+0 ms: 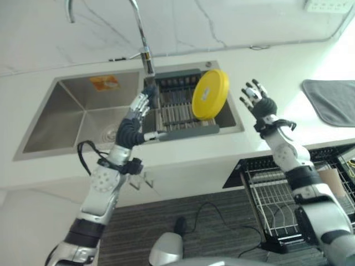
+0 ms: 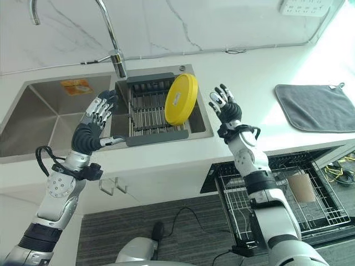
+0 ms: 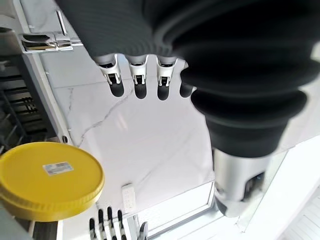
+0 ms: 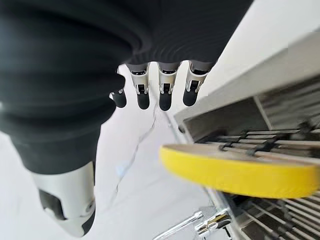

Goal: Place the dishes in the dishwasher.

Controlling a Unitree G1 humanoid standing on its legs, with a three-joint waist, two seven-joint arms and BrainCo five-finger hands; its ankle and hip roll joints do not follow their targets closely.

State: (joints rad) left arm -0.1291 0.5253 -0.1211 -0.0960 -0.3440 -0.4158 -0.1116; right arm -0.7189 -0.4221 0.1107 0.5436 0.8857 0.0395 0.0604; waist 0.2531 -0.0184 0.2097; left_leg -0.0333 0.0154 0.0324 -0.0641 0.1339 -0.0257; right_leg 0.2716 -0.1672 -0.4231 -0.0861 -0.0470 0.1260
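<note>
Left hand (image 2: 95, 119) hangs at about 9 o'clock of the drying rack (image 2: 150, 105) in the sink (image 2: 39, 119), fingers loosely spread, holding nothing. The yellow plate (image 2: 181, 99) stands on edge in that rack, probably to drain. Right hand (image 2: 224, 108) is at the plate's 3 o'clock, fingers fanned wide, looks ready to grab. The dishwasher rack (image 2: 277, 194) is pulled out at 5 o'clock.

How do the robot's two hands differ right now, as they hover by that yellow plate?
The left hand is over the sink beside the drying rack, left of the yellow plate; the right hand is over the counter, right of it. The left hand sits lower, by the rack's rim. Both are open, touching nothing.
</note>
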